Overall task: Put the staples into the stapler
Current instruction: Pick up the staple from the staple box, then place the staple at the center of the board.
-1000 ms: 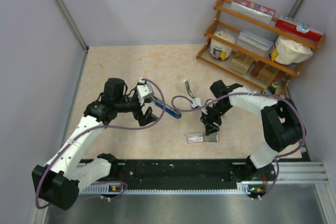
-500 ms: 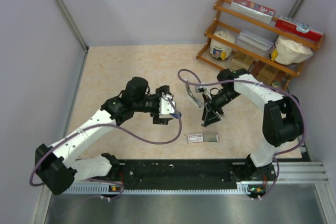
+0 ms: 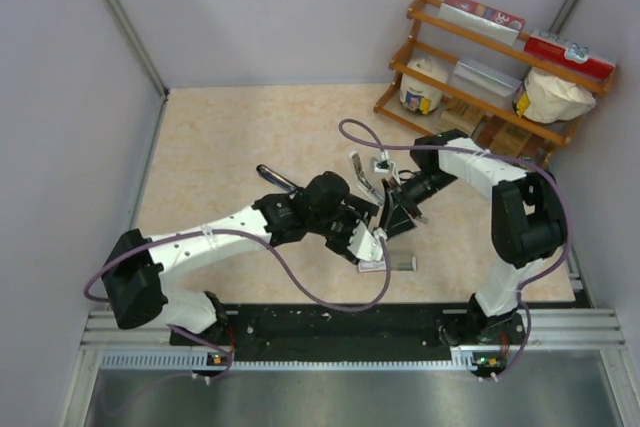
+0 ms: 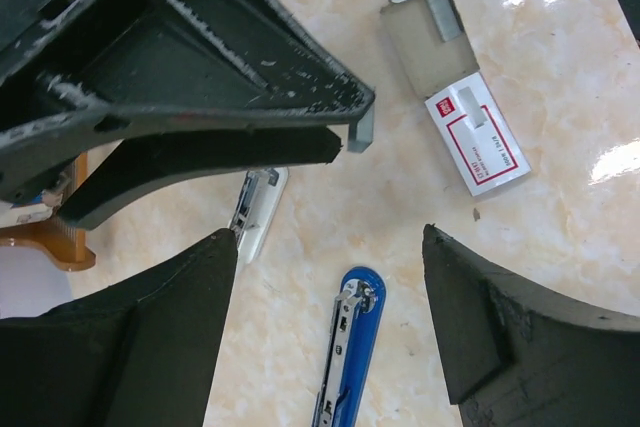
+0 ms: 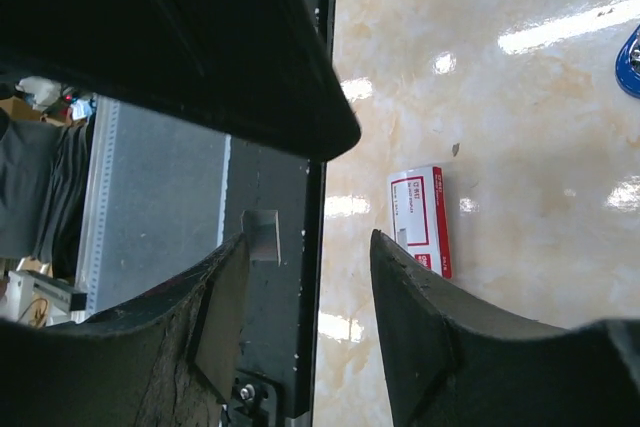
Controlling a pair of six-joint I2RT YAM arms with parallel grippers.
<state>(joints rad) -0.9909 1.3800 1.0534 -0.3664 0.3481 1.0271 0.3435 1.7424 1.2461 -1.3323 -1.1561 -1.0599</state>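
Two hands were over the table (image 4: 570, 257). The left hand (image 4: 330, 237) stood open and empty, its fingers framing the blue stapler (image 4: 350, 347), which lay at the bottom centre of the left wrist view with its metal channel facing up. A strip of staples (image 4: 441, 15) sat in the grey tray (image 4: 420, 47) of the red-and-white box (image 4: 482, 142), upper right. The right hand (image 5: 310, 239) showed parted fingers. A small grey piece (image 4: 361, 133) sat at one tip; whether it was gripped could not be told.
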